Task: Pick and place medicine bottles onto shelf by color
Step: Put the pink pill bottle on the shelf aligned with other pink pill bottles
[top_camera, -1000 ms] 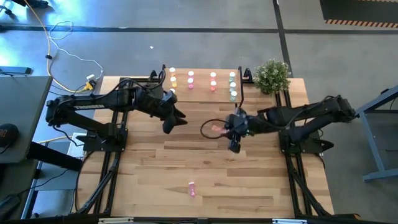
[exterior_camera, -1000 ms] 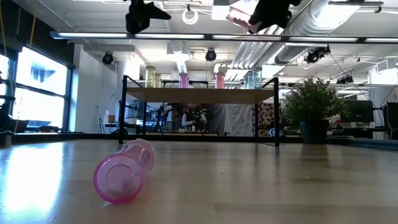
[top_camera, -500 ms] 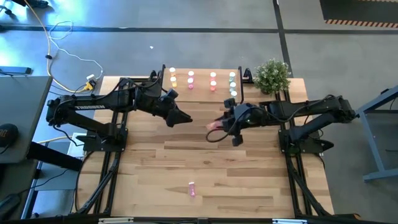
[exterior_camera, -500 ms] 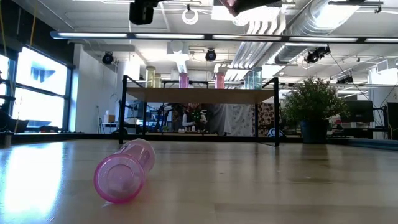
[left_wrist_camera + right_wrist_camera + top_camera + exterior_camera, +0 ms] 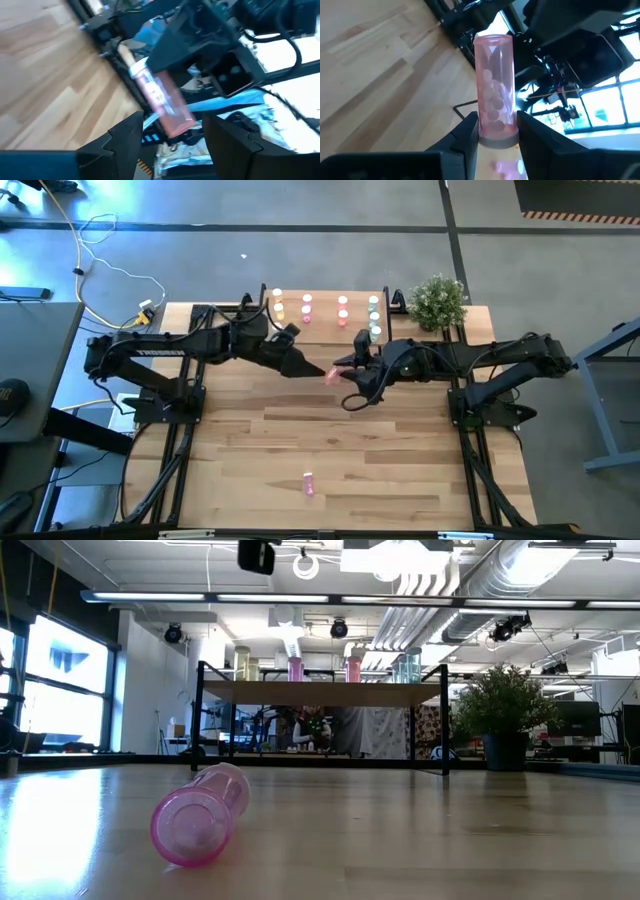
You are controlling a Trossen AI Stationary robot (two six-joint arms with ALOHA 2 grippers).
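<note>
Since a second ago both arms have swung toward each other in front of the shelf [image 5: 325, 298]. The right gripper [image 5: 340, 372], which hung lower and nearer the table's middle, has lifted and turned its pink bottle [image 5: 331, 374] toward the left arm. The left gripper [image 5: 318, 368] has stretched out from its spot left of the shelf to reach it, tip close to the bottle's free end.

Right fingers [image 5: 465, 131] pinch the pink bottle at its capped end; the body sticks out past them, pale pills inside. Left fingers [image 5: 125, 137] stand spread on either side of the same bottle, not yet closed on it. Judgement: a handover between arms is under way, probably so the left arm can stand the bottle in the pink row.

On the shelf, bottles already stand in columns: yellow at the left end, then pink, red-orange, pale green at the right. One more pink bottle [image 5: 200, 815] lies on its side well in front of the shelf, near the table's front edge, untouched.

Surface: light wood-plank table [image 5: 400, 470]. A potted plant [image 5: 438, 302] sits just right of the shelf. Beyond the shelf: grey floor, yellow and white cables to the left, an open workshop with ceiling ducts and bright windows.
</note>
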